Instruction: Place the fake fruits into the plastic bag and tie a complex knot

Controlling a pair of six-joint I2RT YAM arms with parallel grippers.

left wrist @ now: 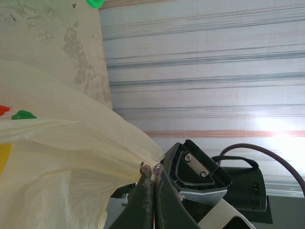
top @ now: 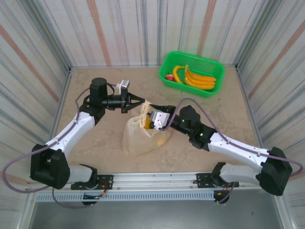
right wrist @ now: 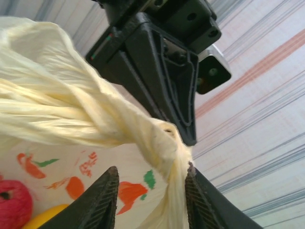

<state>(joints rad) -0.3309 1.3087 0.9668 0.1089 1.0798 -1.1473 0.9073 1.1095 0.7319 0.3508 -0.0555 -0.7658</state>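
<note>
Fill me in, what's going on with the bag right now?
Both arms are working at the top of the plastic bag. The left gripper is shut on a fold of the bag's upper edge. The right gripper is open, with a twisted strip of bag running between its fingers. A red fruit sits inside the bag, while bananas lie in the green basket at the far edge.

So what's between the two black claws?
A twisted strand of the thin cream-yellow plastic bag, pinched by the left gripper and running into the open right gripper; right wrist view.
</note>
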